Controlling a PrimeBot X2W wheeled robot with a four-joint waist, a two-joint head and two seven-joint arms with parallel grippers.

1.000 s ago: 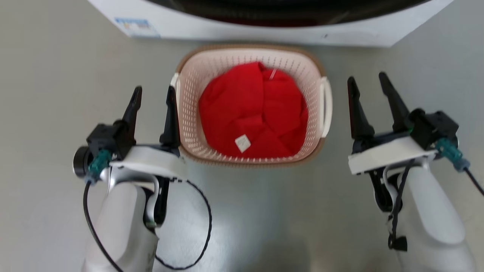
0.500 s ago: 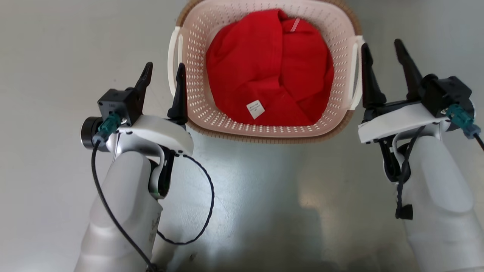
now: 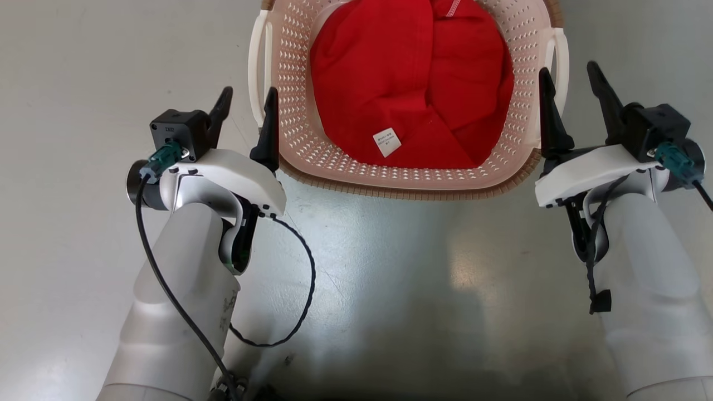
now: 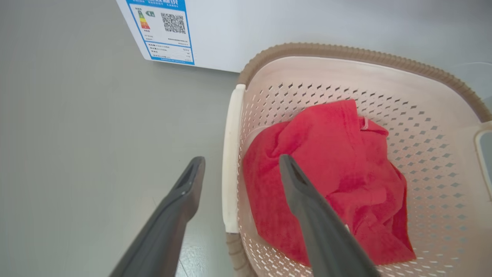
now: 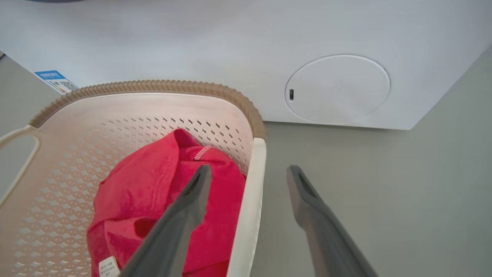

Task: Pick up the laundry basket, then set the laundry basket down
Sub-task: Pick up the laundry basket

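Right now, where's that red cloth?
In the head view's top middle, the red cloth lies inside the basket, between the left gripper and right gripper, before the white washer.

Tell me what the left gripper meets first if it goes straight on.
Probably the white side handle of the laundry basket, lying in line with the gap between the left gripper's open fingers. Whether they are level with it or above is unclear.
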